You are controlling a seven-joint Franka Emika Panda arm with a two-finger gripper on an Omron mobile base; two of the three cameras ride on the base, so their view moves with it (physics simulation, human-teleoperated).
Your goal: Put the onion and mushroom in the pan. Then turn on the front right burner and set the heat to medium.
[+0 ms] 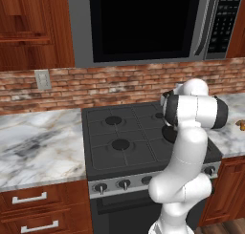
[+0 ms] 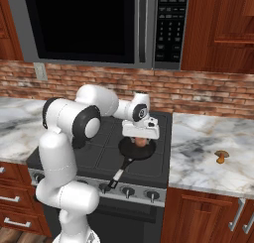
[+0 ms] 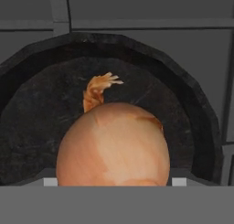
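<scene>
**panfan_22:** Onion (image 3: 113, 145) is what's closest to the lens in the hand view, dry orange tuft pointing up the frame, with the pan (image 3: 192, 99) spread out dark behind it. In the right base view the gripper (image 2: 142, 139) is parked just over the pan (image 2: 130, 151) on the front right burner, and the onion (image 2: 143, 142) is seen right under the hand. It looks like it's being held between the fingers, clamped on its sides, though the fingertips themselves can't really be made out.

**stovetop_sam:** Agreed, gripped and not released yet, as far as can be judged. Whether the onion is touching the pan floor or hanging just above can't be told.

**panfan_22:** That's where trouble could come from. If it's let go from above the floor, a round smooth thing like that could roll and hop the low rim onto the grate.

**stovetop_sam:** Also the mushroom (image 2: 222, 156) is lying well apart on the marble counter (image 2: 198, 152) to the right of the stove (image 1: 119, 132), so a long reach is needed. The pan handle (image 2: 120, 172) sticks out toward the knobs (image 2: 128, 191); it could get clipped by the arm on the swing and the pan dragged off the burner.
</scene>
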